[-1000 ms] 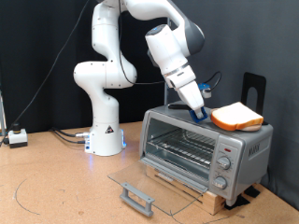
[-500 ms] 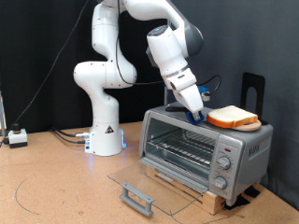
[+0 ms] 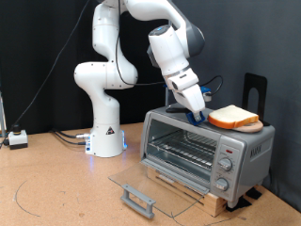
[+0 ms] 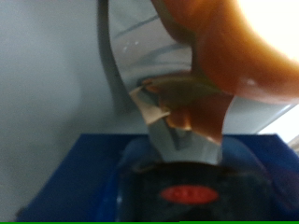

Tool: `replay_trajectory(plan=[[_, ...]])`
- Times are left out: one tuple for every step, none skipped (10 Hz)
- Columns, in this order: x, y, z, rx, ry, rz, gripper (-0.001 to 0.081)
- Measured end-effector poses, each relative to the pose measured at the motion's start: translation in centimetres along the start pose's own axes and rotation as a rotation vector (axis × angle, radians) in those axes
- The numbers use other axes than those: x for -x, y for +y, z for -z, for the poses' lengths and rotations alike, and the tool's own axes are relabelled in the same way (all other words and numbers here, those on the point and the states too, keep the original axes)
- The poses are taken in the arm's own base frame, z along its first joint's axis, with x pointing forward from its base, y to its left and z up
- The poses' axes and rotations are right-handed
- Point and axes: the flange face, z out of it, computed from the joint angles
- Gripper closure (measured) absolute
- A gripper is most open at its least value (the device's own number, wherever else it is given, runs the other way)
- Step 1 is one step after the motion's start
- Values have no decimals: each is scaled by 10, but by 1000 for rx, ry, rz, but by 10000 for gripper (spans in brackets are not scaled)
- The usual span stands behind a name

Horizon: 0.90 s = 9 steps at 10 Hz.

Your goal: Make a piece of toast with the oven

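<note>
The piece of toast (image 3: pixel 235 118), pale on top with an orange-brown crust, is flat just over the top of the silver oven (image 3: pixel 228 155) at the exterior view's right. My gripper (image 3: pixel 201 115) reaches down from the exterior view's left and is shut on something beside the slice. In the wrist view the crust (image 4: pixel 243 65) fills the upper right against a grey finger (image 4: pixel 159 117). The oven's glass door (image 3: pixel 141 181) lies open flat, handle (image 3: pixel 138 198) toward the exterior view's bottom. The wire rack (image 3: pixel 183 146) inside is bare.
The oven stands on a light wooden base (image 3: pixel 193 193) on the brown table. A black upright stand (image 3: pixel 256 89) is behind the oven. The arm's white base (image 3: pixel 105 137) is at the exterior view's left of it, with cables and a small box (image 3: pixel 17 137) farther left.
The gripper and the toast have shifted slightly toward the exterior view's left and a little lower over the oven top, then held still.
</note>
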Motion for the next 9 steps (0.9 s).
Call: replay_trajectory(plan=[[-1,0,0,30,26,25,411],[-1,-2,0,59,57,54,411],[-1,-4,-1,77,81,78,411],[0,-6,-1,85,93,93,411],[0,-7,-2,88,97,100,411],[0,-7,-2,88,96,103,411],[0,-8,-2,88,95,104,411],[0,-8,-3,89,92,108,411],[0,-9,-3,88,84,112,411]])
